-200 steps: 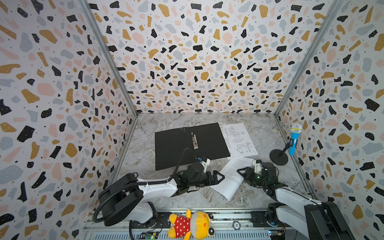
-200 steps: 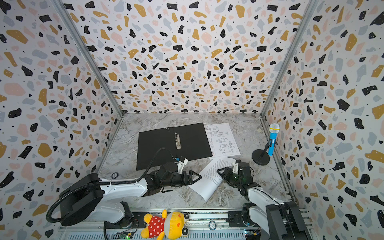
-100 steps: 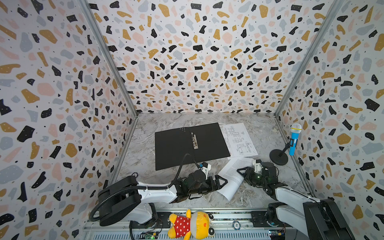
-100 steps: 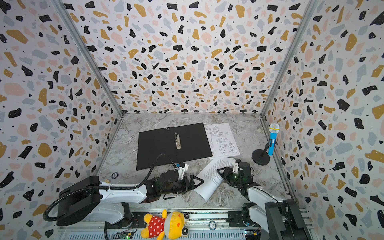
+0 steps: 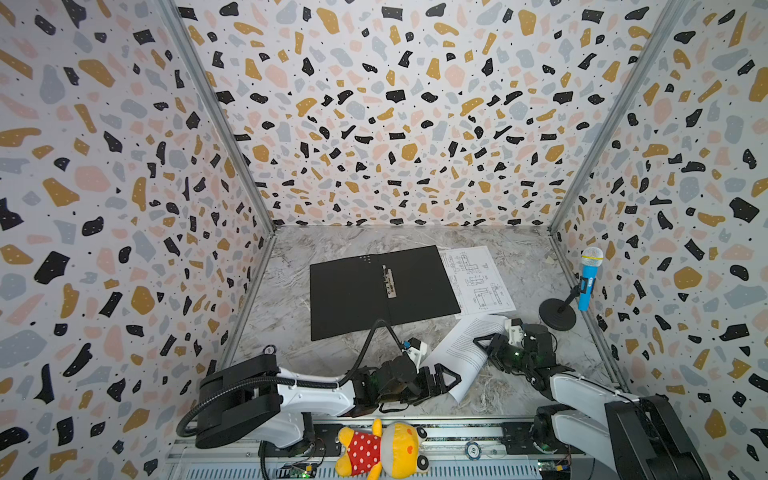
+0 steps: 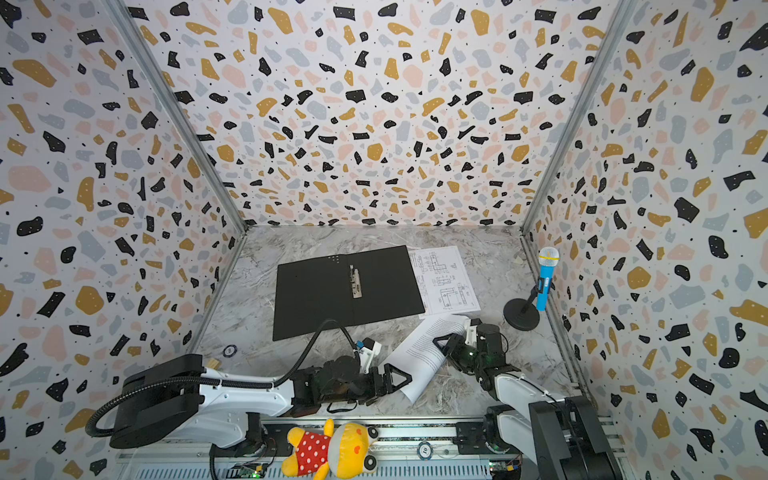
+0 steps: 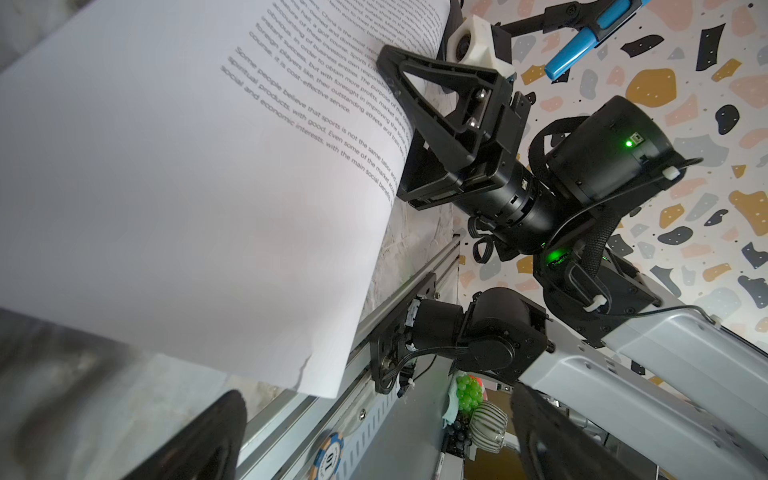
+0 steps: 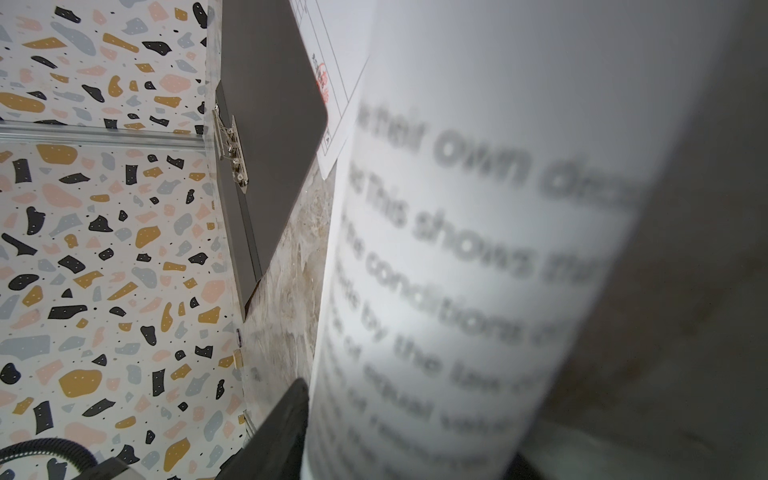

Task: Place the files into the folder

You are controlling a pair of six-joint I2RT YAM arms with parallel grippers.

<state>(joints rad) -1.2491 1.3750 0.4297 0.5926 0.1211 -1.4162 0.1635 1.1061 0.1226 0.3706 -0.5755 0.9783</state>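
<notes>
The folder lies open on the table, black inside up, metal clip at its spine. The files are two sheets. The line-drawing sheet lies flat against the folder's right edge. The text sheet is bowed and lifted at its right side, where my right gripper stands part open. My left gripper stands open at the sheet's near left edge, nothing between its fingers.
A blue toy microphone on a round black stand is by the right wall. A yellow plush toy and a poker chip lie on the front rail. Patterned walls close in three sides.
My left gripper has slid toward the front and right, along the text sheet's near edge, staying open. The right gripper and the text sheet have not moved.
</notes>
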